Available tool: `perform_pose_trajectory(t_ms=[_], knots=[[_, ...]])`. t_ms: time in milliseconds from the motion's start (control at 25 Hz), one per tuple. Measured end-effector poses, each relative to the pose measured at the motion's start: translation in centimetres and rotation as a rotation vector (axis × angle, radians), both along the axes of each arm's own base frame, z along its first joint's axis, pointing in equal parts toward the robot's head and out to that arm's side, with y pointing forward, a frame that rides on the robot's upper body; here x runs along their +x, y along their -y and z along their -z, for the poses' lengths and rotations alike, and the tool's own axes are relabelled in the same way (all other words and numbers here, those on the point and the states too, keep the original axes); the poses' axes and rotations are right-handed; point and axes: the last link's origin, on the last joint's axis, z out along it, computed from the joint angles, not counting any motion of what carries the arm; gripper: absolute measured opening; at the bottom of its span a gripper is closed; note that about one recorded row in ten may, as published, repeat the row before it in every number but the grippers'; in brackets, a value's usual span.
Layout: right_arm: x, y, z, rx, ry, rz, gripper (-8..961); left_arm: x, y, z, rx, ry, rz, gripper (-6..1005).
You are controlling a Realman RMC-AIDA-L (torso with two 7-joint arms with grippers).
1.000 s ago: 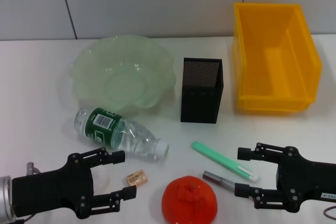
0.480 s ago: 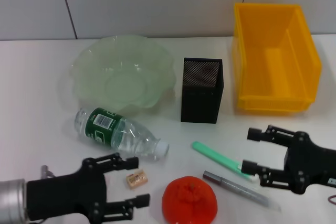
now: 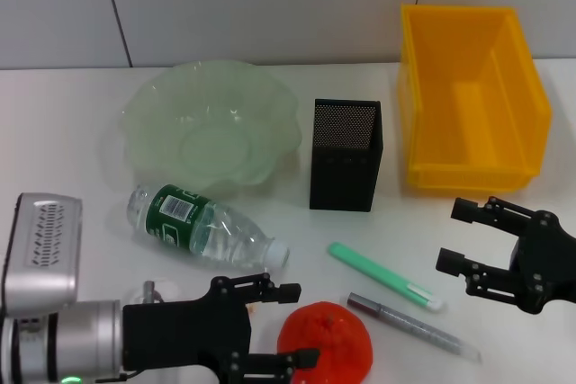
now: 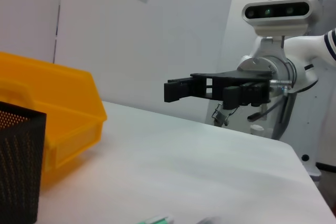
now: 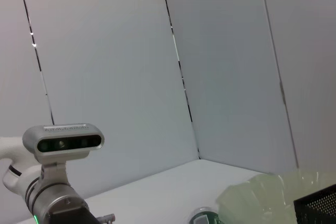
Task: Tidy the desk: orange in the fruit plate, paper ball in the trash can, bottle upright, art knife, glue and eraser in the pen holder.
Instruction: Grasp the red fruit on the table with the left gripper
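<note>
The orange [image 3: 333, 343] sits at the table's front edge. My left gripper [image 3: 306, 325] is open, with one finger just behind the orange and one in front of its left side. The eraser is hidden behind this gripper. The bottle [image 3: 202, 227] lies on its side in front of the fruit plate [image 3: 144, 101]. The green art knife [image 3: 382, 276] and a grey glue stick [image 3: 414, 325] lie right of the orange. My right gripper [image 3: 448, 235] is open and empty, right of the knife; it also shows in the left wrist view [image 4: 176, 88]. No paper ball is in view.
The pen holder [image 3: 346, 177] stands upright at mid-table, with the trash can [image 3: 468, 168] to its right at the back. The left wrist view shows the trash can [image 4: 58, 124] and pen holder [image 4: 18, 166]. The right wrist view shows the fruit plate [image 5: 273, 198].
My left gripper has moved right, past the eraser, up to the orange's left side. My right gripper has drawn back to the right and away from the art knife.
</note>
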Motion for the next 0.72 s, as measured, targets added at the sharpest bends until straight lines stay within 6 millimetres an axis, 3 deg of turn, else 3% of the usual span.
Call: perform_pose_trajectory(t_ms=[400,720], knots=[[-0.1,0.0,0.1,0.004,-0.001,-0.001,762,0.7,-1.4,2.0,-0.022,-0.06,-0.03,716],[-0.1,-0.1,0.1,0.003,-0.002,-0.002,762,0.3,-1.8,2.2,-0.004,-0.086,-0.055,704]])
